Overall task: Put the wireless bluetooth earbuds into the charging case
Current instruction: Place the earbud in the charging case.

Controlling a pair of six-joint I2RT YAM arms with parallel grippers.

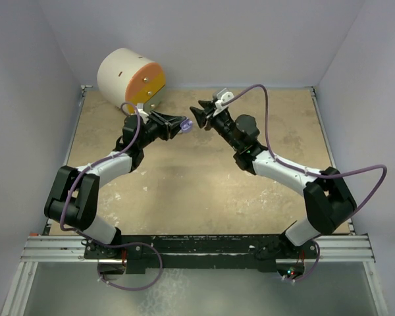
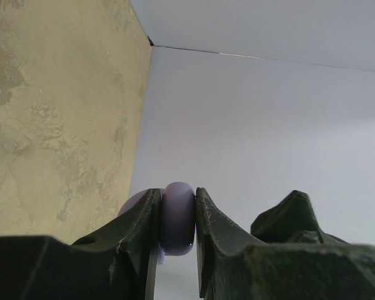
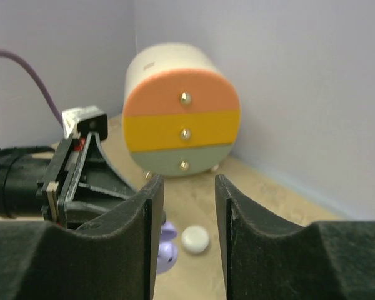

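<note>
My left gripper [image 1: 181,124] is shut on the lilac charging case [image 1: 187,127] and holds it above the table. In the left wrist view the rounded case [image 2: 178,219] is pinched edge-on between both fingers, and a paler lilac flap [image 2: 132,204] shows behind the left finger. My right gripper [image 1: 199,117] faces it a short way to the right, open and empty. Past its left finger in the right wrist view, part of the lilac case [image 3: 167,250] shows. I cannot make out the earbuds in any view.
A small white round puck [image 3: 195,239] lies on the tan table, seen between the right fingers. A cream drum-shaped cabinet [image 1: 128,76] with orange, yellow and green drawer fronts [image 3: 182,125] stands at the back left. White walls enclose the table.
</note>
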